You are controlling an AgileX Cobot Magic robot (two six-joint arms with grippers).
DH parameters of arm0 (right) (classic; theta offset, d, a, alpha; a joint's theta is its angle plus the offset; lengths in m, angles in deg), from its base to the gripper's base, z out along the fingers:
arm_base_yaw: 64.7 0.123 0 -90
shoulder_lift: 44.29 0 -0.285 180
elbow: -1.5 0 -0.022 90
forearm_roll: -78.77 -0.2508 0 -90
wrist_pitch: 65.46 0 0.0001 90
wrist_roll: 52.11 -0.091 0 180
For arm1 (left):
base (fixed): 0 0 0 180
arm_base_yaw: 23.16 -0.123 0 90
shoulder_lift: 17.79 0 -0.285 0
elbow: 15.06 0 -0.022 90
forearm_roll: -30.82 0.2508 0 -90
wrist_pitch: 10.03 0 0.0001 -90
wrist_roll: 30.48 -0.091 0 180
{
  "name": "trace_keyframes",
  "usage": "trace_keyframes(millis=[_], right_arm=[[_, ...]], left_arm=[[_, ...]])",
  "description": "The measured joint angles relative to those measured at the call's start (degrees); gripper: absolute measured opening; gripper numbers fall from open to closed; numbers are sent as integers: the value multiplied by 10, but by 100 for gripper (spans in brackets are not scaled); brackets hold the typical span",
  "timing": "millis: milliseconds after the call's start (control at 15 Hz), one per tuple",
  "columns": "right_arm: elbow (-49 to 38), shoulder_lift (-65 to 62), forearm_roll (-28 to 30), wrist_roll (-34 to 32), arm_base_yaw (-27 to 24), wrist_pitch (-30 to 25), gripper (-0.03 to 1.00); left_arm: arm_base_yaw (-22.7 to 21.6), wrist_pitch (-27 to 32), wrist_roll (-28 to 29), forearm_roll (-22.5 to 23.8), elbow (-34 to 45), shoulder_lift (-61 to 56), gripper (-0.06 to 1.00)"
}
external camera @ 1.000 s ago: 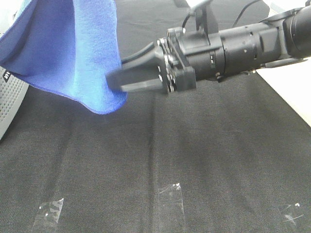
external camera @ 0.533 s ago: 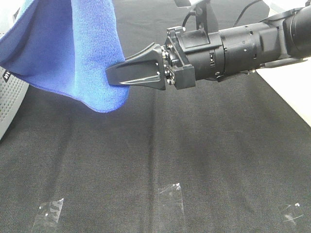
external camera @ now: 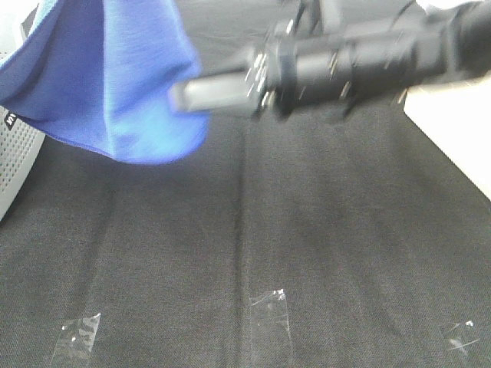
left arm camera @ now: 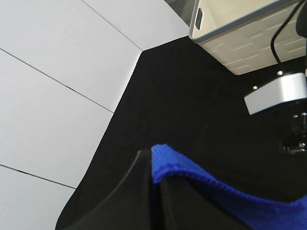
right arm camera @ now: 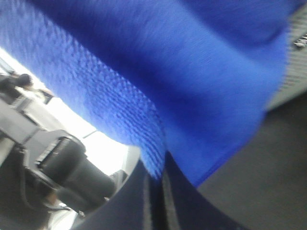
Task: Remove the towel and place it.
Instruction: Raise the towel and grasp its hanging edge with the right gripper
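COUNT | blue microfibre towel (external camera: 115,84): 1 | grippers: 2, namely right gripper (external camera: 182,93) and left gripper (left arm camera: 151,155) | black woven table covering (external camera: 345,230): 1 | clear tape patches (external camera: 77,335) (external camera: 268,308) (external camera: 460,337): 3 | pale slotted storage basket (left arm camera: 249,43): 1 | white box-shaped unit on a black cable (left arm camera: 276,93): 1

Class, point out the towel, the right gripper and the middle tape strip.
towel (external camera: 107,84): exterior high view, hanging blue face.
right gripper (external camera: 182,96): exterior high view, at its fingertips.
middle tape strip (external camera: 268,308): exterior high view, its centre.
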Motion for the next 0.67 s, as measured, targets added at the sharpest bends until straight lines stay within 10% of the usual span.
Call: trace_keyframes(millis=[667], right_arm=[[326,-96,598,-553,-15,69,1]], left_arm=[[0,-87,87,62,0,16,0]])
